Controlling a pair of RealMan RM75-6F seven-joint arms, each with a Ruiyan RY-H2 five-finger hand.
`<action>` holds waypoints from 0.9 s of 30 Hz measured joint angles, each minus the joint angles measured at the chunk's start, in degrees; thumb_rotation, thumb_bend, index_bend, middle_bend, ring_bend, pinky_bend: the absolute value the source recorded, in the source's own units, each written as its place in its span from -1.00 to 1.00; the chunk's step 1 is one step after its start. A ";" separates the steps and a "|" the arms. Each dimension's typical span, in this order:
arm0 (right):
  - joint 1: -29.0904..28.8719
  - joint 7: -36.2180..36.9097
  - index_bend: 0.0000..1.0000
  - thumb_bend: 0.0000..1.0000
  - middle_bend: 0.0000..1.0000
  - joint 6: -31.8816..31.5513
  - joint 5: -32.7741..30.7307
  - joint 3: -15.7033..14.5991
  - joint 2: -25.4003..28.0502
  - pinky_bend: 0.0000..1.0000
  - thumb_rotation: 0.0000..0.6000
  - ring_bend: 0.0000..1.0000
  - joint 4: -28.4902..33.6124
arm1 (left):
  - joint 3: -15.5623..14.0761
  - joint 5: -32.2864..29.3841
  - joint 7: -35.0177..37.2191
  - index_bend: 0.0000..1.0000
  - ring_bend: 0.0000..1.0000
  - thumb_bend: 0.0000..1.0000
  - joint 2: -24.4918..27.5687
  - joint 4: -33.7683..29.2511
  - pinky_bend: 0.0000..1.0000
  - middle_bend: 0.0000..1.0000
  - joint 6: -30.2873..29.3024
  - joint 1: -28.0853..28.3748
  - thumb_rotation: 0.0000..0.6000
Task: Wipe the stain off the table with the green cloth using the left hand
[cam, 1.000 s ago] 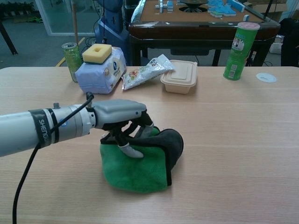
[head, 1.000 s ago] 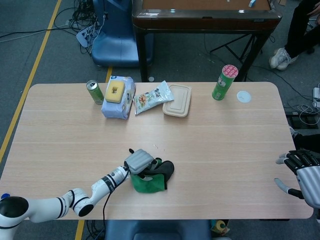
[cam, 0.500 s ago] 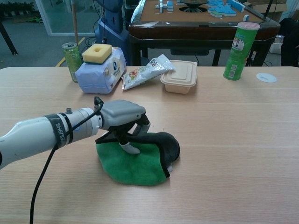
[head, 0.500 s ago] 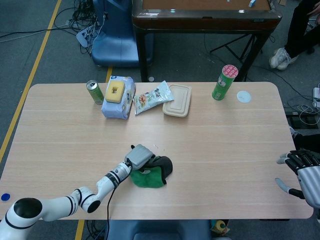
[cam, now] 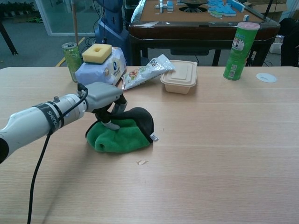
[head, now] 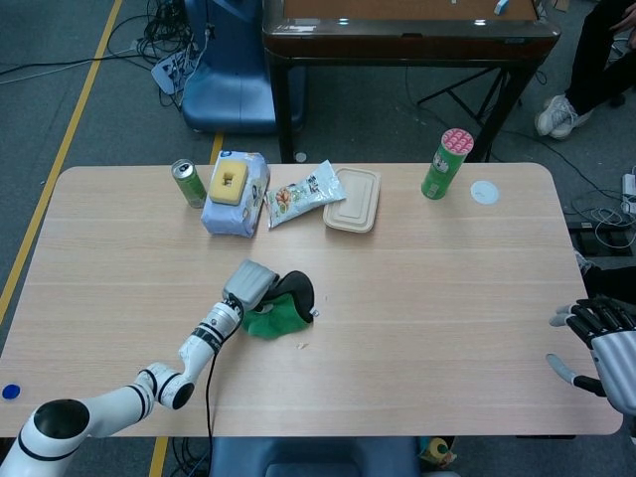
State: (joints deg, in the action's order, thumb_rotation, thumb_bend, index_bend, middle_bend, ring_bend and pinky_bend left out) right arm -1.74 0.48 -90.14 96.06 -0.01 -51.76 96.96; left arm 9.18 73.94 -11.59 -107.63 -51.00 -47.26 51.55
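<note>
bench (head: 417, 298): pale wood, small crumb (cam: 140, 162) lower centre | green cloth (cam: 119, 134): bunched, left of centre | left hand (cam: 103, 95): fingers curled down, pressing on cloth | right hand (head: 599, 338): lower right edge, fingers apart, holding nothing | room: grey floor, yellow line (head: 70, 129) upper left, dark table (head: 397, 40) top.

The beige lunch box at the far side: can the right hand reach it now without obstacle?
Probably not easily. The right hand sits at the table's near right edge, far from the lunch box; bare tabletop lies between, so distance, not clutter, is the obstacle.
</note>
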 measured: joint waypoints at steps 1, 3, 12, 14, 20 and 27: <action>-0.02 -0.04 -0.20 -0.41 -0.29 0.02 0.00 0.01 0.01 -0.61 1.00 -0.54 0.04 | -0.02 0.04 0.28 0.14 0.35 -0.61 0.03 -0.12 0.81 0.25 0.04 -0.03 1.00; -0.08 -0.11 -0.20 -0.41 -0.29 0.13 0.00 0.03 0.02 -0.61 1.00 -0.54 0.14 | -0.24 0.38 1.68 0.14 0.35 -0.61 0.18 -0.91 0.81 0.25 0.21 -0.14 1.00; -0.14 -0.69 -0.20 -0.41 -0.29 0.27 0.00 0.10 0.19 -0.61 1.00 -0.54 0.65 | -3.02 3.88 5.06 0.14 0.35 -0.61 0.77 -6.66 0.81 0.25 1.62 -0.01 1.00; -0.13 -0.76 -0.20 -0.41 -0.29 0.25 0.00 0.11 0.21 -0.61 1.00 -0.54 0.74 | -3.87 4.77 5.34 0.14 0.35 -0.61 0.94 -8.25 0.81 0.25 1.95 0.05 1.00; -0.16 -0.85 -0.20 -0.41 -0.29 0.30 0.05 0.13 0.13 -0.61 1.00 -0.54 0.78 | -5.98 7.16 5.78 0.14 0.35 -0.61 1.65 -13.31 0.81 0.25 2.36 0.09 1.00; -0.22 -0.52 -0.20 -0.41 -0.29 0.41 -0.04 0.17 -0.08 -0.60 1.00 -0.54 0.45 | -7.50 8.49 5.99 0.14 0.34 -0.61 3.55 -20.33 0.81 0.25 3.53 0.27 1.00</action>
State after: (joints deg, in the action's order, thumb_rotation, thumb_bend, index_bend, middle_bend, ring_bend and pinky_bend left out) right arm -1.97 -0.04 -89.72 96.02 0.15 -51.83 97.41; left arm 1.68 82.43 -5.60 -104.08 -71.33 -43.73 51.82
